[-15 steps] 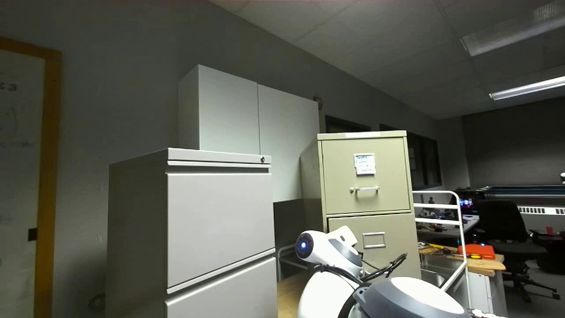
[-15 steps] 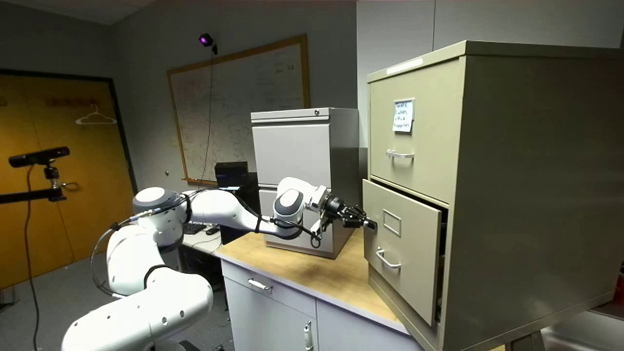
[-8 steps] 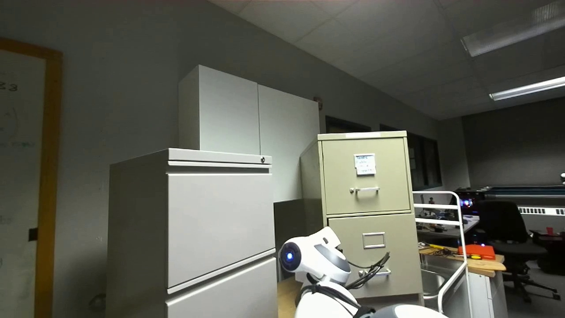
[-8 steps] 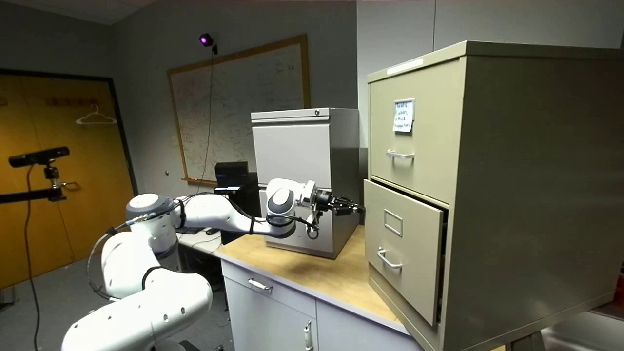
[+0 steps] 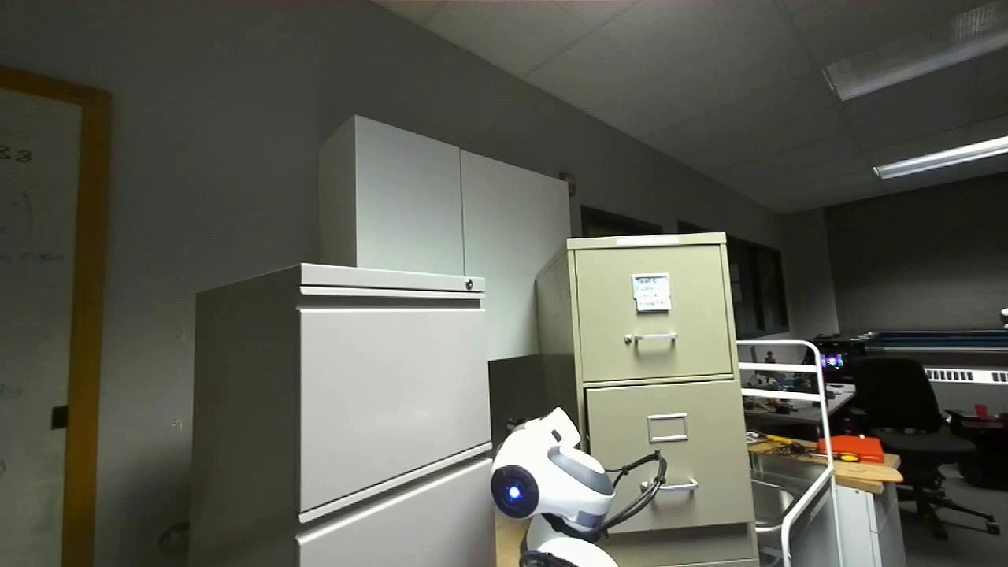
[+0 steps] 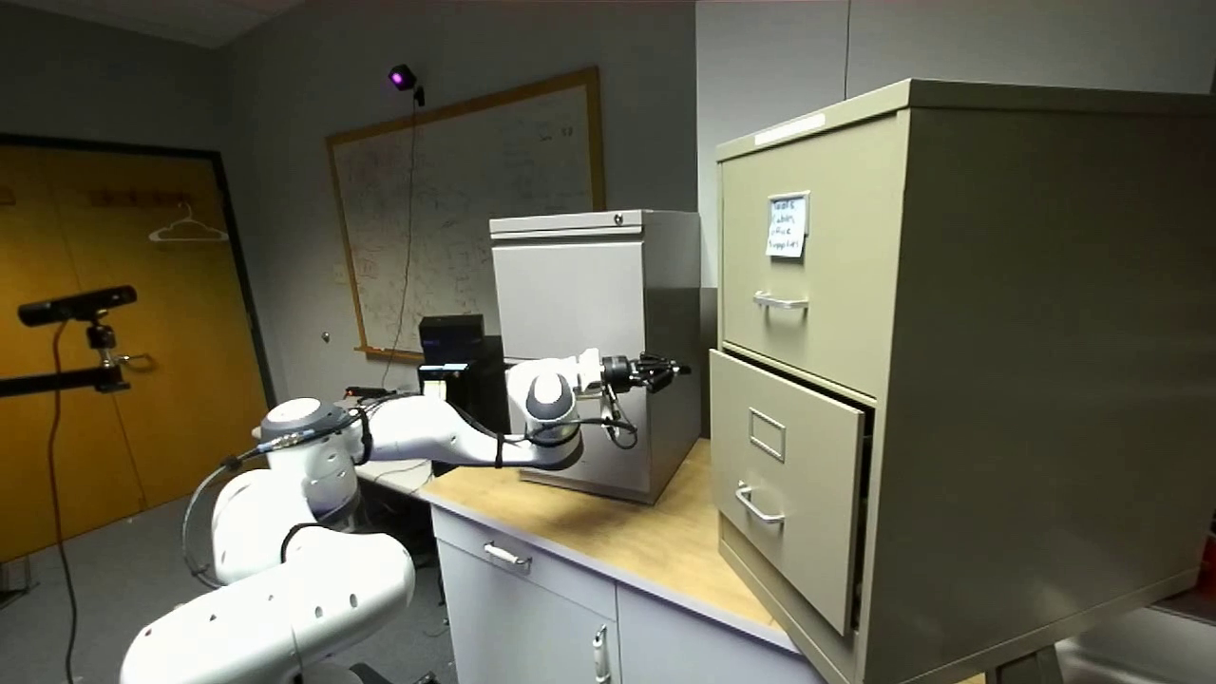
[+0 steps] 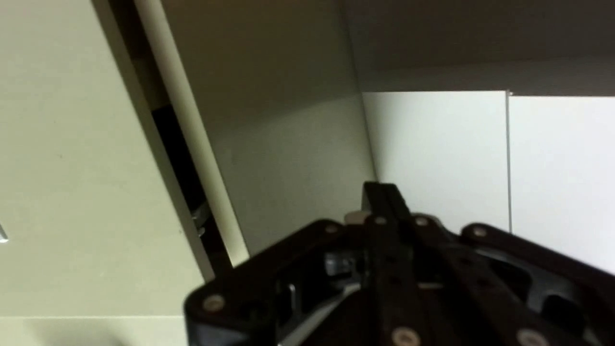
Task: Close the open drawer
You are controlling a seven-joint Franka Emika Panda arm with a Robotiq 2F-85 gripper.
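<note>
The beige lower drawer stands partly open in both exterior views (image 5: pixel 713 457) (image 6: pixel 817 475), with a dark gap behind its front. It has a label holder (image 6: pixel 767 434) and a metal handle (image 6: pixel 758 503). In the wrist view the drawer front (image 7: pixel 91 173) fills the left, with the gap along its edge. My gripper (image 6: pixel 682 369) is apart from the drawer, just left of its upper left corner in that exterior view. In the wrist view its fingertips (image 7: pixel 384 188) are together with nothing between them, pointing past the cabinet's side. The arm mostly hides the gripper in an exterior view.
The upper beige drawer (image 6: pixel 812 266) with the white paper label is shut. A light-grey cabinet (image 6: pixel 570 294) stands behind the arm on the wooden counter (image 6: pixel 617 532). White wall cabinets (image 5: pixel 409 197) hang behind. A white rail (image 5: pixel 827 441) stands beside the beige cabinet.
My gripper has moved back from the drawer front, left and up in an exterior view. The drawer's handle has come into view behind the arm. The drawer stands about the same.
</note>
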